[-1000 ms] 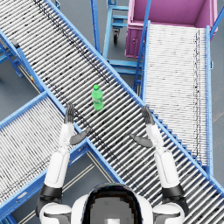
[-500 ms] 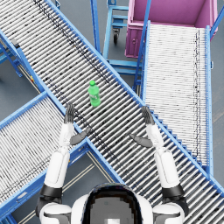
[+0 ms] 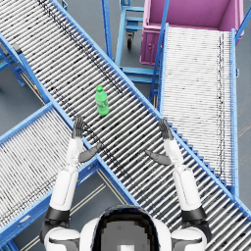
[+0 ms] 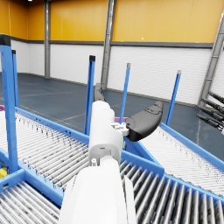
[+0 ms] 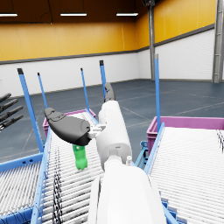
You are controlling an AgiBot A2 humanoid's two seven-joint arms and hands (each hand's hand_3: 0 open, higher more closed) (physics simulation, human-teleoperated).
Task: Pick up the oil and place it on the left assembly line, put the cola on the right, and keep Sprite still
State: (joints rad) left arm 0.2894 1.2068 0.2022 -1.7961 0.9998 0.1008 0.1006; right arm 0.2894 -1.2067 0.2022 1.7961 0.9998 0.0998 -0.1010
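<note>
Change: the Sprite bottle [image 3: 101, 101] has travelled further up the middle conveyor [image 3: 132, 132], away from the robot and slightly leftward. Both hands sit where they were.

- Left conveyor [image 3: 29, 157]: branches off the middle conveyor's left rail.
- Left hand [image 3: 79, 139]: over the middle conveyor's left edge, fingers spread and pointing up the belt, thumb turned inward, holding nothing.
- Sprite bottle: stands upright on the middle conveyor's rollers, beyond the left hand and a little to its right, apart from it. It is nearer the left hand than the right.
- Right hand [image 3: 164, 143]: over the middle conveyor's right side, fingers apart, thumb inward, empty; well apart from the bottle.
- Right conveyor [image 3: 196, 98]: beside the middle conveyor's right rail, with a pink bin [image 3: 196, 12] at its far end.
</note>
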